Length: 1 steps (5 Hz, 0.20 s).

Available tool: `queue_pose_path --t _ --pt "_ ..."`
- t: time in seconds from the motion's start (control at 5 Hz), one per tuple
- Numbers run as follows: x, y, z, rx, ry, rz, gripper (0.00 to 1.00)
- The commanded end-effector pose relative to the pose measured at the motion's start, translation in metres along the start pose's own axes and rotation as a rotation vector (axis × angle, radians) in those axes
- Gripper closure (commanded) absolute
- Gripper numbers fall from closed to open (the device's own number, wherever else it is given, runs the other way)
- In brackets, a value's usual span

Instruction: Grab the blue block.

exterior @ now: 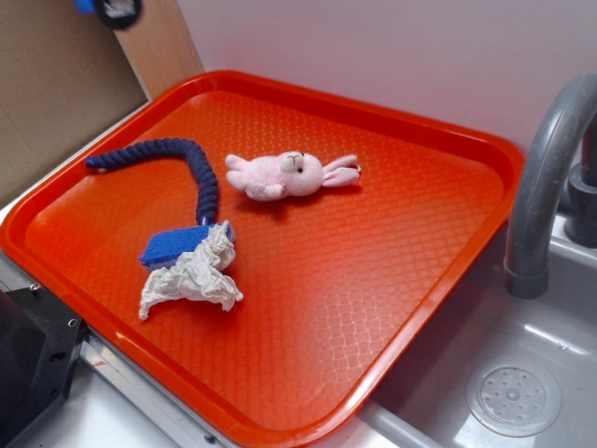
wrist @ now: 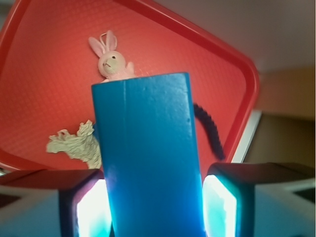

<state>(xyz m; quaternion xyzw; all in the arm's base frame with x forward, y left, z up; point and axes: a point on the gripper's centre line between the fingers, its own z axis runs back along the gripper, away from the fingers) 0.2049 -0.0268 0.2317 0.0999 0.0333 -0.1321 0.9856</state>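
Bunny (exterior: 287, 175) and rope (exterior: 187, 163) on tray (exterior: 392, 280)

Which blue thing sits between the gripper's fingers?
The solid blue block, smooth and sharp-edged; the flat blue pad and navy rope lie on the tray.

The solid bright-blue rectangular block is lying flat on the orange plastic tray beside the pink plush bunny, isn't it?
Not quite. The wrist view shows the solid bright-blue rectangular block between the gripper fingers, above the orange plastic tray. The pink plush bunny does lie on the tray.

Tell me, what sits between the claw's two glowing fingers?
The blue block, as the wrist view shows: it fills the gap between the fingers of the claw, which is shut on it above the orange tray.
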Motion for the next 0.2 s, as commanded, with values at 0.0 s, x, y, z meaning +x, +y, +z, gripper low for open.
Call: queue_pose_path --t 0.0 --pt "-0.0185 -0.0287 0.0199 -0.057 -0.102 0.038 1.0"
